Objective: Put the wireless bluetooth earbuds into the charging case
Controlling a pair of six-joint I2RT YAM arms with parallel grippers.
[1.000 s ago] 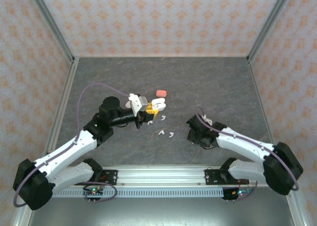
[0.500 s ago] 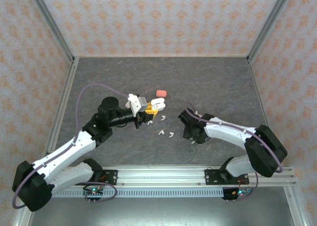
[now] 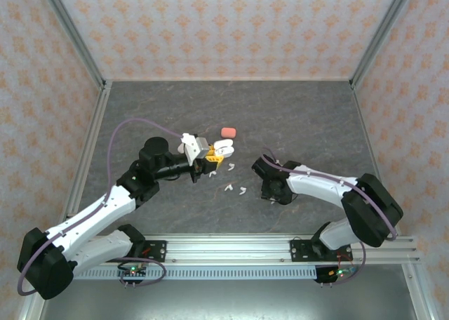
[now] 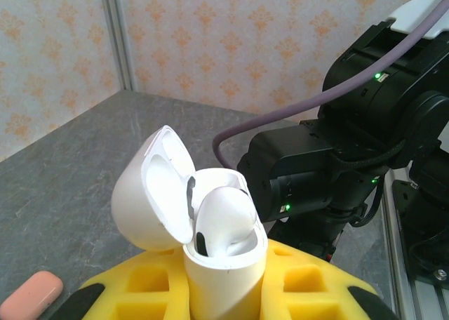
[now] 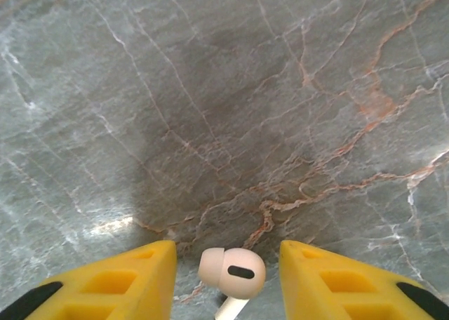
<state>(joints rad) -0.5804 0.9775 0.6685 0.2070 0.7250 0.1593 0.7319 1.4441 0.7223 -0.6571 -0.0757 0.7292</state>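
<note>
Progress is partial: the left gripper clamps the open charging case, which appears to hold one seated earbud, while the right gripper stands released astride a white earbud on the table, with further earbuds loose nearby.

Left end effector clamped, right seemingly parted.
</note>
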